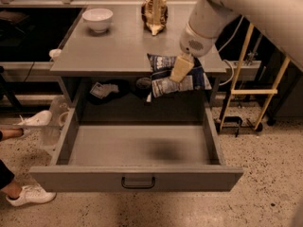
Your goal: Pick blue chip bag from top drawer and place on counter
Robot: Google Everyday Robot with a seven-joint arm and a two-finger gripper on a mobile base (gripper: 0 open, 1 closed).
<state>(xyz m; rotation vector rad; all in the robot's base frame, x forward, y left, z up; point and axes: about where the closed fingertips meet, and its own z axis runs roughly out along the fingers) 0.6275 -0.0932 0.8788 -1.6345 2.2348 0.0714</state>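
Observation:
My gripper (180, 71) is shut on the blue chip bag (165, 79), a crinkled dark-blue foil bag with white print. It holds the bag in the air at the height of the counter's front edge, right of centre, above the back of the open top drawer (137, 178). The drawer is pulled fully out and nothing shows on its floor. The grey counter (118, 48) lies just behind the bag. The white arm comes in from the upper right.
A white bowl (97, 19) stands at the counter's back left and a brown and tan upright bag (154, 13) at the back centre. Small items lie on the shelf behind the drawer. A person's white shoes (29, 195) are at the left. A wooden frame stands at the right.

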